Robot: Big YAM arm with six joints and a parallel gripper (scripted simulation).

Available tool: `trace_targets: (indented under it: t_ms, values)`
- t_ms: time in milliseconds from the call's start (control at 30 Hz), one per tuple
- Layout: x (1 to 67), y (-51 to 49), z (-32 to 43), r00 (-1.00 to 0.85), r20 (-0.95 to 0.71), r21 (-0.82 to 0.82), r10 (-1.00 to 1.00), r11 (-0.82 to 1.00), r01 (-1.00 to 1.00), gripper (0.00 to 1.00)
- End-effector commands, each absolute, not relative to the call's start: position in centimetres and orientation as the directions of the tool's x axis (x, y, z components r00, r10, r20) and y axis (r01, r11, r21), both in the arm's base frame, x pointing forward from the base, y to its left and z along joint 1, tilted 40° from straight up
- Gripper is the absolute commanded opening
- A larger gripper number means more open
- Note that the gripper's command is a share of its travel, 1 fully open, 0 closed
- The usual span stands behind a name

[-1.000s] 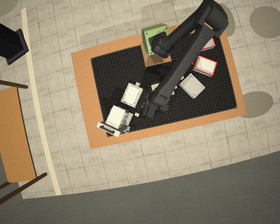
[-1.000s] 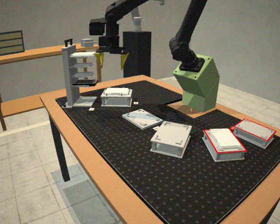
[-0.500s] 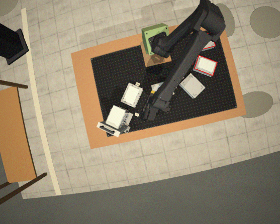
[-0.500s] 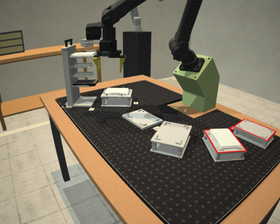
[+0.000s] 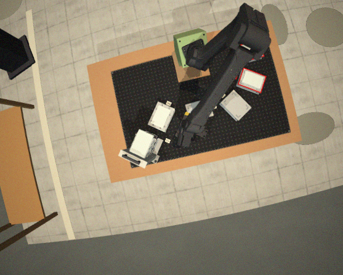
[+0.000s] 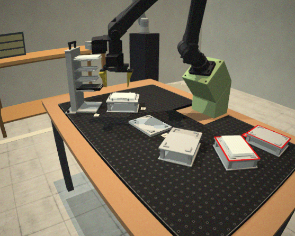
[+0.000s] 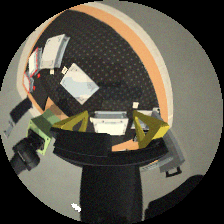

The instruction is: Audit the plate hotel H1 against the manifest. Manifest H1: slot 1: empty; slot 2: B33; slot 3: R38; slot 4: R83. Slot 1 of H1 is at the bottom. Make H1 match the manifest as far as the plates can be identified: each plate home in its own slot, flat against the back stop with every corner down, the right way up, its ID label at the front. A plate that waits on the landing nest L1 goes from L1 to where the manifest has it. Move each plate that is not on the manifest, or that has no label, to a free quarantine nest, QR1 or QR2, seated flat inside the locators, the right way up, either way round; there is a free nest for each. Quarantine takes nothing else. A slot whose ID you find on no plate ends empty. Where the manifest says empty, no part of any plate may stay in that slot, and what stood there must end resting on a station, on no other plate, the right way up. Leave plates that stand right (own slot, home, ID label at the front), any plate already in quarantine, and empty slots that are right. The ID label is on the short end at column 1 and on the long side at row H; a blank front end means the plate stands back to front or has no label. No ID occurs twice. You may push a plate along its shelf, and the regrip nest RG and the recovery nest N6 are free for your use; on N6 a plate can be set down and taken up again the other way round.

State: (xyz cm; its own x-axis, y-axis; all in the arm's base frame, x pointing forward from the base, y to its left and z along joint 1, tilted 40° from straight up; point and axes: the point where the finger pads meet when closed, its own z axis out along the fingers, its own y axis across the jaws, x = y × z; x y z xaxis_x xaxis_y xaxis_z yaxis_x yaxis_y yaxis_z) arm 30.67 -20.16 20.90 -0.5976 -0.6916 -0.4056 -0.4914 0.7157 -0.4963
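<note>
The plate hotel H1 (image 6: 70, 79) (image 5: 133, 158) stands at the mat's left corner. A white plate (image 6: 87, 56) (image 5: 142, 142) lies on its top shelf and a dark plate (image 6: 89, 87) on its bottom shelf. The two thin shelves between are too small to judge, and no labels are readable. My gripper (image 6: 116, 78) (image 5: 181, 142) (image 7: 110, 112) is open and empty. It hangs just right of the hotel's front, at about the height of the lower shelves. Below and just beyond it a white plate (image 6: 122, 96) (image 5: 161, 116) (image 7: 111, 122) sits on the landing nest.
A flat grey nest (image 6: 149, 125) (image 7: 77, 85) and a taller empty grey nest (image 6: 180, 144) (image 5: 235, 105) lie mid-mat. Of two red-rimmed quarantine nests, one (image 6: 236, 151) (image 5: 251, 80) holds a white plate and the other (image 6: 268, 137) is empty. The green arm base (image 6: 209, 87) stands at the back.
</note>
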Motion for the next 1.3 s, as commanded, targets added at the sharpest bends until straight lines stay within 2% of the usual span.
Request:
trace_targets:
  t_ms: [0, 967, 1267]
  values:
    - [31.4, -20.1, 20.5, -0.597, -0.416, -0.499, -0.686, 0.721, -0.481, 1.00]
    - [32.4, -20.7, 20.7, -0.591, -0.412, -0.523, -0.694, 0.711, -0.470, 1.00]
    - [33.2, -20.3, 18.3, -0.597, -0.416, -0.498, -0.686, 0.721, -0.482, 1.00]
